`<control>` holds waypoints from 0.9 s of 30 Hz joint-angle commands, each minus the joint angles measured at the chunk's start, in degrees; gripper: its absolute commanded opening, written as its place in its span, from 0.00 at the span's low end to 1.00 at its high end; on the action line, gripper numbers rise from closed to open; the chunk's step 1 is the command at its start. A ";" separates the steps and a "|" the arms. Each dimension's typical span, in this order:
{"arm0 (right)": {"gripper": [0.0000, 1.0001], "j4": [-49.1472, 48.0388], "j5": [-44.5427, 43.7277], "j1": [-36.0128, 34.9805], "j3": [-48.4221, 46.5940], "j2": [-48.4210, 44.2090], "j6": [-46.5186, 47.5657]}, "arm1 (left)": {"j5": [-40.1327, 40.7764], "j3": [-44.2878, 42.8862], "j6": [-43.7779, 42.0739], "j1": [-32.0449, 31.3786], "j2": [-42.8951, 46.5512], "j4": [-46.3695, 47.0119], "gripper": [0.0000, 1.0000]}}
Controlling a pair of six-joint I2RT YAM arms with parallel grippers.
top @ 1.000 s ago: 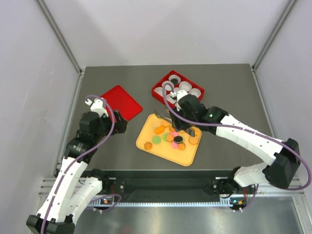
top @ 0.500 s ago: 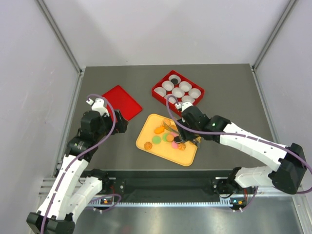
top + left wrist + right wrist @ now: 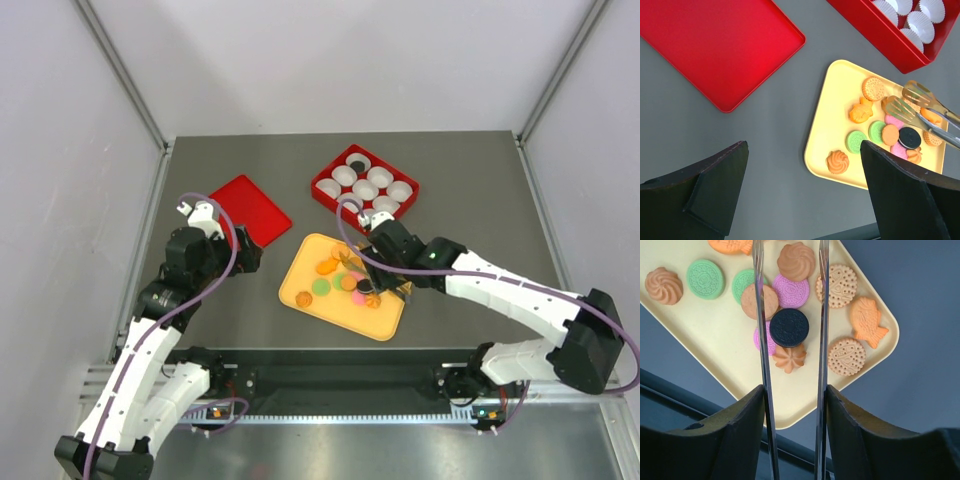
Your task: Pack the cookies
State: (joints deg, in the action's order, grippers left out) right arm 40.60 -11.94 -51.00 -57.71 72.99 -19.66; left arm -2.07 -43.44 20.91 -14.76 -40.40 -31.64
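Top: cookies [image 3: 345, 283], mostly orange with green, pink and black, lie on yellow tray [image 3: 350, 315] on table [image 3: 240, 165] | Left wrist: left end effector [image 3: 804, 150] spread, empty | Right wrist: right end effector [image 3: 792, 392] pinches tongs [image 3: 823, 290], blades flanking black cookie [image 3: 789, 327], its embossing too fine to read.

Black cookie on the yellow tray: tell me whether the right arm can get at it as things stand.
Probably yes. The right gripper holds tongs whose open blades, seen from the wrist, stand either side of the black cookie, and nothing lies over it.
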 commanded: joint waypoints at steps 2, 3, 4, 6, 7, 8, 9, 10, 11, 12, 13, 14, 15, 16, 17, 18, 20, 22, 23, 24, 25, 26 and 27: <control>0.48 -2.01 -1.15 -1.20 0.14 0.84 -0.12 | -0.31 0.29 -0.69 0.00 -0.03 1.49 0.99; 0.47 -2.02 -1.06 -1.29 0.14 0.92 -0.03 | -0.39 0.29 -0.69 0.00 0.06 1.49 0.99; 0.47 -2.10 -1.06 -1.38 0.14 1.27 -0.11 | -0.40 0.29 -0.69 0.00 0.06 1.49 0.98; 0.47 -2.28 -1.15 -1.38 0.49 1.36 -0.03 | -0.31 0.29 -0.69 0.00 0.15 1.40 0.99; 0.47 -2.45 -1.06 -1.38 0.67 1.54 -0.11 | -0.31 0.29 -0.69 0.00 0.15 1.49 0.99; 0.47 -2.63 -0.98 -1.47 0.67 1.71 -0.20 | -0.39 0.29 -0.69 0.00 0.15 1.49 0.99; 0.46 -2.63 -0.98 -1.55 0.67 1.89 -0.29 | -0.31 0.29 -0.69 0.00 0.06 1.49 0.99; 0.46 -2.54 -0.98 -1.56 0.67 2.07 -0.20 | -0.31 0.29 -0.69 0.00 0.06 1.49 0.99; 0.46 -2.63 -0.98 -1.73 0.76 1.98 -0.20 | -0.31 0.29 -0.69 0.00 0.06 1.49 0.99; 0.46 -2.54 -1.06 -1.64 0.76 1.98 -0.29 | -0.31 0.29 -0.69 0.00 0.06 1.49 0.99; 0.46 -2.54 -1.15 -1.64 0.85 1.89 -0.38 | -0.39 0.29 -0.69 0.00 0.15 1.40 0.99; 0.46 -2.54 -1.24 -1.64 0.85 1.98 -0.29 | -0.31 0.29 -0.69 0.00 0.15 1.40 0.99; 0.46 -2.46 -1.15 -1.64 0.94 2.07 -0.38 | -0.31 0.29 -0.69 0.00 0.15 1.40 0.99; 0.46 -2.54 -1.06 -1.64 1.02 2.07 -0.29 | -0.31 0.29 -0.69 0.00 0.15 1.40 0.99; 0.46 -2.46 -1.06 -1.82 1.02 2.15 -0.38 | -0.39 0.29 -0.69 0.00 0.15 1.40 0.99; 0.46 -2.54 -1.15 -1.65 1.02 2.33 -0.29 | -0.40 0.29 -0.69 0.00 0.15 1.49 0.99; 0.45 -2.37 -1.24 -1.73 1.02 2.51 -0.38 | -0.40 0.29 -0.69 0.00 0.15 1.40 0.99; 0.45 -1.93 -2.20 -1.82 0.94 2.68 -0.20 | -0.31 0.29 -0.69 0.00 0.15 1.49 0.99; 0.46 -1.75 -2.55 -1.73 0.67 2.77 -0.20 | -0.31 0.29 -0.69 0.00 0.15 1.40 0.99; 0.45 -1.58 -2.73 -1.73 0.67 2.77 -0.12 | -0.31 0.29 -0.69 0.00 0.15 1.40 0.99; 0.45 -1.49 -2.65 -1.73 0.59 2.77 -0.12 | -0.48 0.29 -0.69 0.00 0.15 1.40 0.99; 0.45 -1.49 -2.56 -1.73 0.41 2.68 -0.12 | -0.31 0.29 -0.69 0.00 0.15 1.40 0.99; 0.45 -1.49 -2.56 -1.73 0.41 2.60 -0.12 | -0.39 0.29 -0.69 0.00 0.15 1.40 0.99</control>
State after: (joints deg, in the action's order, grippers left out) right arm 39.97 -13.04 -51.66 -56.62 75.64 -19.66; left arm -2.07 -43.44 20.88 -14.76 -40.40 -31.64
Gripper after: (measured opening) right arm 0.458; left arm 0.985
